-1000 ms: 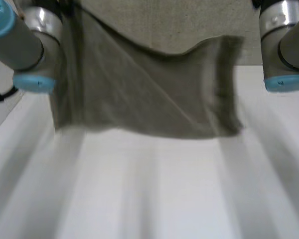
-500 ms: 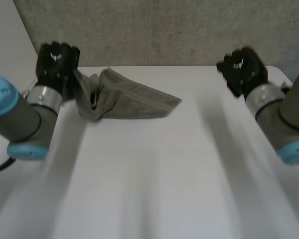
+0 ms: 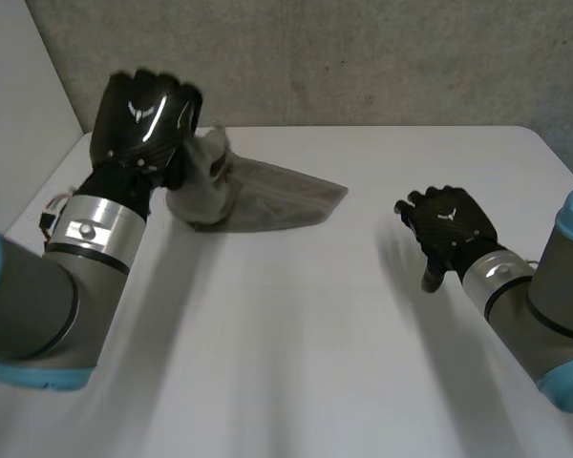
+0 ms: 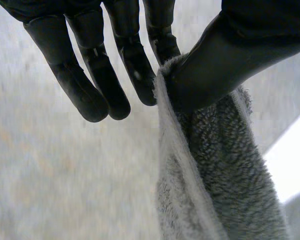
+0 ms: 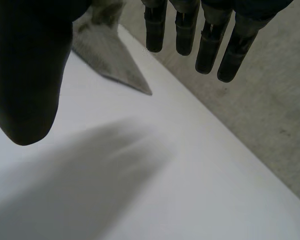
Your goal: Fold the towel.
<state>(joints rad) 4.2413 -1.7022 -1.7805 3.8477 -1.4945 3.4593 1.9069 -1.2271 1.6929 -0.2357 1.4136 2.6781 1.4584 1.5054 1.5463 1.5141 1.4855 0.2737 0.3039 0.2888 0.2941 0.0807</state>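
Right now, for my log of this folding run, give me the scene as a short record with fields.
towel: grey, bunched on the white table, one end raised off it
left hand: pinching the towel's raised end against its thumb
right hand: fingers straight, holding nothing, over bare table, apart from the towel
fold: no neat fold visible yet

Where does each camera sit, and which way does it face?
Head view: behind and between left arm and right arm, looking down at the table; left hand holds the towel, right hand apart from it.
Left wrist view: on the left wrist, looking along the palm; thumb and finger pinch the towel's edge.
Right wrist view: on the right wrist, looking along the palm at table and towel corner; straight fingers.
Shared: all three show the towel.
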